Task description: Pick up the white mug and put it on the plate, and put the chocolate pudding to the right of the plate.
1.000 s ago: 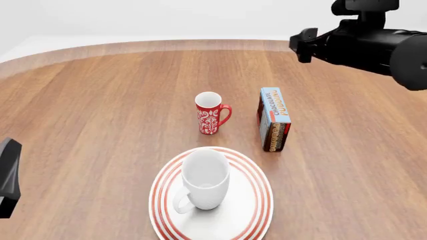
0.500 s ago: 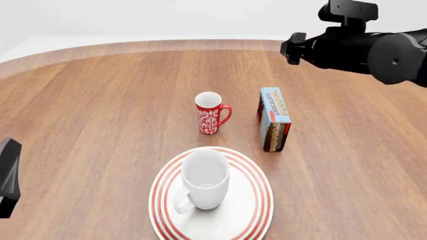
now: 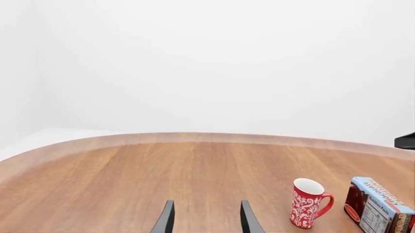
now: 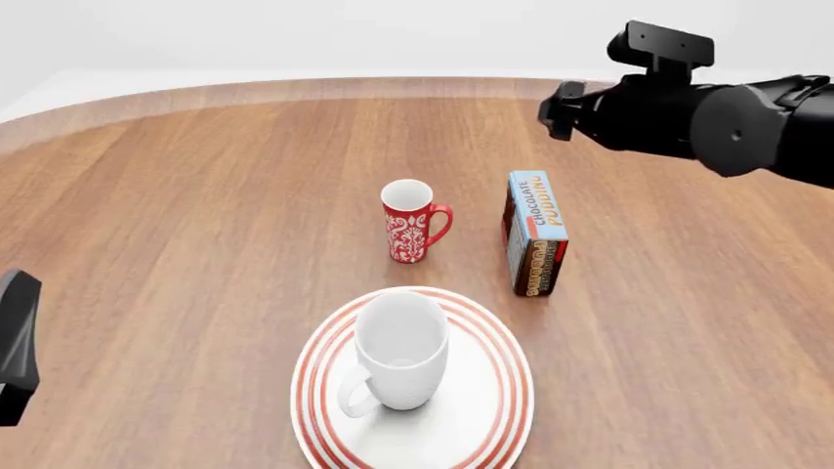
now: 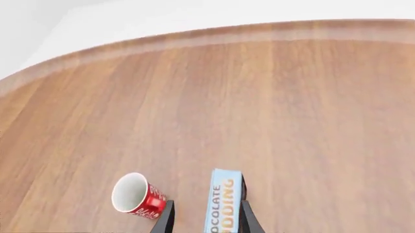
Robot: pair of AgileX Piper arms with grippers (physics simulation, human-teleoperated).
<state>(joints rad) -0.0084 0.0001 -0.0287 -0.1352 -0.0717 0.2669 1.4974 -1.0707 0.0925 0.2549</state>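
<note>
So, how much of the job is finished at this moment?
Done: the white mug stands on the plate. In hand: the right gripper, fingers open, hangs above the chocolate pudding, which stands beyond the plate beside the red mug. Left: grasp the pudding and set it right of the plate.

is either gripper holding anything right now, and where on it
Nothing is held. The left gripper is open over bare table; the right gripper is open above the chocolate pudding.
</note>
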